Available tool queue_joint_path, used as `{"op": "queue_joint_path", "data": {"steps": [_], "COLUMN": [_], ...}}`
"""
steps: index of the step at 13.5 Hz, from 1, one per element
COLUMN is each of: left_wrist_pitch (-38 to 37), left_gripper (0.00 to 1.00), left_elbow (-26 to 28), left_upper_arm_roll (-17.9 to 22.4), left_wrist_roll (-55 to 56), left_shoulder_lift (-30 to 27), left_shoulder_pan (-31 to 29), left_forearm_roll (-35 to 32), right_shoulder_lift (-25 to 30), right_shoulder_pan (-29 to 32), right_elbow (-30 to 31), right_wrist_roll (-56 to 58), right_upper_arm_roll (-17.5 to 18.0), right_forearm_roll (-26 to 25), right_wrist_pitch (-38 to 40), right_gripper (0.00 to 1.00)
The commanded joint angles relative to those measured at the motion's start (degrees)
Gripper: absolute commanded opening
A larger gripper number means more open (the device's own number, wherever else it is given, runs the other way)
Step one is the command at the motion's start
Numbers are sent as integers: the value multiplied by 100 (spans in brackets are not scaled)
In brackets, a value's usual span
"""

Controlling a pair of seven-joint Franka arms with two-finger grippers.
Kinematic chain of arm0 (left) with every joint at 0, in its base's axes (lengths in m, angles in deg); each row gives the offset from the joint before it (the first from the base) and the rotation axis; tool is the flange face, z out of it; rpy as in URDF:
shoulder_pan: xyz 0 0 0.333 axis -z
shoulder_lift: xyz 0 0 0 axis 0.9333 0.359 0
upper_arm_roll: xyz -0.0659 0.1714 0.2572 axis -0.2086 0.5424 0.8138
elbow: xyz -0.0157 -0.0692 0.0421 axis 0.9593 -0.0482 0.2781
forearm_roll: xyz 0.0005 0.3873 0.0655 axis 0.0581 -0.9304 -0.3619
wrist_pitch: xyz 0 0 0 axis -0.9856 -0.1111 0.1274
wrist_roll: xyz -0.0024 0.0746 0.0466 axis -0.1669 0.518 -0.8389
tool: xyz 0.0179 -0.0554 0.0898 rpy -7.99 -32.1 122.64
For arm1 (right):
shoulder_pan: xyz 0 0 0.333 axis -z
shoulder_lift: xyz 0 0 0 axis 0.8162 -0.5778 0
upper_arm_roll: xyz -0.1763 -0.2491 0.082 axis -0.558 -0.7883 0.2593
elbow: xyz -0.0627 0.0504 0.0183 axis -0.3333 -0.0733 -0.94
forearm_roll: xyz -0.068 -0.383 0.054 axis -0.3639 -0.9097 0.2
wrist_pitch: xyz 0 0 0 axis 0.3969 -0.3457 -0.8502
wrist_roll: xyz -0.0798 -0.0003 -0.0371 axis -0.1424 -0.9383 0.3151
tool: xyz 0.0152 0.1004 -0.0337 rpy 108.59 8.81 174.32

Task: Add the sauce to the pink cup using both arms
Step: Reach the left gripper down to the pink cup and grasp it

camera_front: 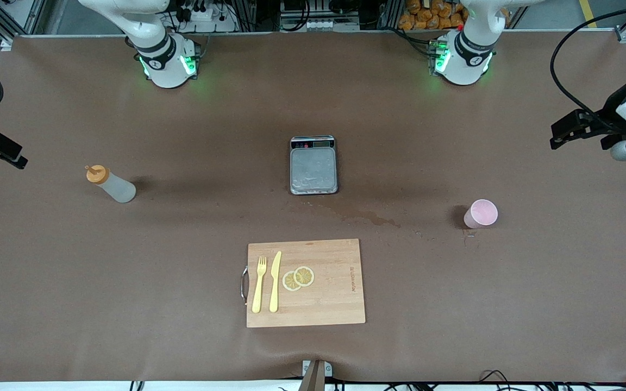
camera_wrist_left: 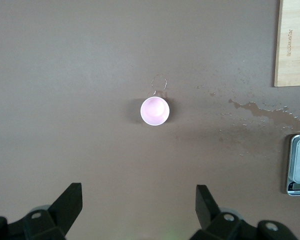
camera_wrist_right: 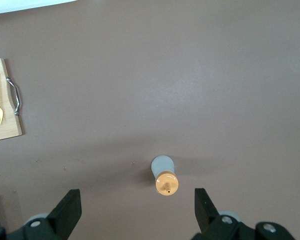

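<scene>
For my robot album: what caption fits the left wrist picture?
Left gripper, fingers open, above the pink cup.

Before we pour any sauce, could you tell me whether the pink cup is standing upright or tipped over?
Upright: the pink cup shows its round open mouth from above in the left wrist view, resting on the table.

1. My left gripper (camera_wrist_left: 139,210) and right gripper (camera_wrist_right: 137,212) fingers look matt black plastic.
2. Sauce (camera_front: 112,184): translucent plastic, orange cap.
3. Pink cup (camera_front: 480,213): smooth, matt.
4. Scale tray (camera_front: 313,171), frame centre: brushed metal.
5. Board (camera_front: 335,293): pale wood.
</scene>
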State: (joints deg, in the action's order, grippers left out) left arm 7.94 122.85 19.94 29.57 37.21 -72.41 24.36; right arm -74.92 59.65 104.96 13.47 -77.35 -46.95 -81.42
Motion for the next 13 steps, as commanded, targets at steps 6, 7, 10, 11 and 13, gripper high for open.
{"op": "queue_joint_path", "data": {"steps": [6,7,10,11,13], "left_wrist_pitch": [-123,-114,-19,217,1120], "left_gripper": [100,100,100,100,100], "left_elbow": [-59,-50,3,81,702], "left_upper_arm_roll": [-5,21,30,39,30], "left_wrist_roll": [-19,-72,-46,-11,-11], "left_shoulder_lift": [139,279,727,929,1063], "left_shoulder_pan": [-42,-59,-59,-120,-270], "left_forearm_roll": [-109,-100,-117,-117,-117], "right_shoulder_lift": [-31,-101,-399,-479,-576], "right_shoulder_pan": [86,95,384,446,508], "right_elbow": [12,3,-23,-23,-15], "right_wrist_roll": [98,46,37,37,28], "right_upper_arm_roll": [46,46,45,46,46], "right_forearm_roll": [94,76,67,76,85], "right_wrist_pitch": [-3,-12,-65,-135,-162], "right_gripper": [100,100,100,100,100]}}
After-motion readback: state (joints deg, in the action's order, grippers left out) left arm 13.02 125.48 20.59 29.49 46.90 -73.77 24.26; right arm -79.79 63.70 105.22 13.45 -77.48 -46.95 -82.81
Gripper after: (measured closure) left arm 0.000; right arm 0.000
